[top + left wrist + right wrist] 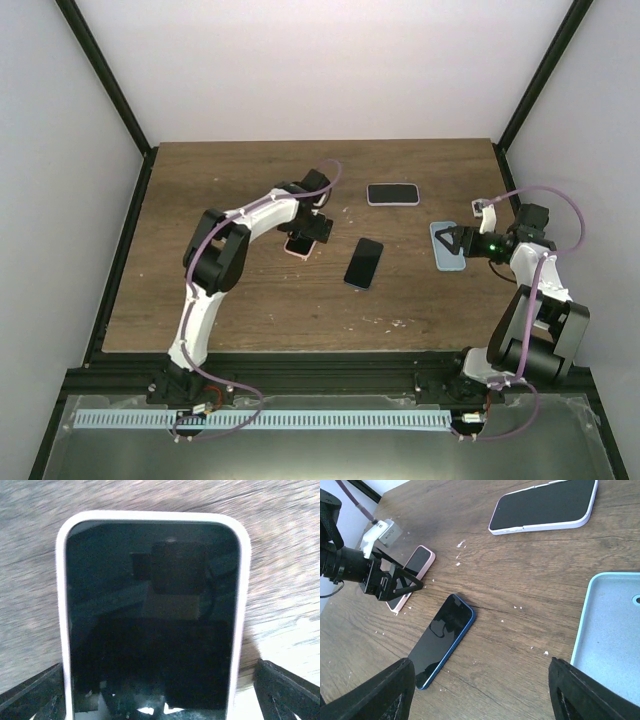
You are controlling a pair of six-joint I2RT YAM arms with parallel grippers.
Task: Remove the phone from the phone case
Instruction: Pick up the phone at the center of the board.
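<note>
A phone in a pale pink case (298, 245) lies on the table; it fills the left wrist view (150, 610), screen up. My left gripper (316, 229) is open and low over its near end, with one finger (35, 695) on each side of the case; I cannot tell whether they touch it. It also shows in the right wrist view (417, 565), partly under the left gripper (390, 580). My right gripper (452, 241) is open and empty, hovering over the left part of an empty light blue case (449, 252).
A bare blue phone (364, 262) lies at the table's middle, also in the right wrist view (442, 640). A phone in a lilac case (392, 193) lies farther back (545, 505). The light blue case (612, 635) is at the right. Small white crumbs dot the wood.
</note>
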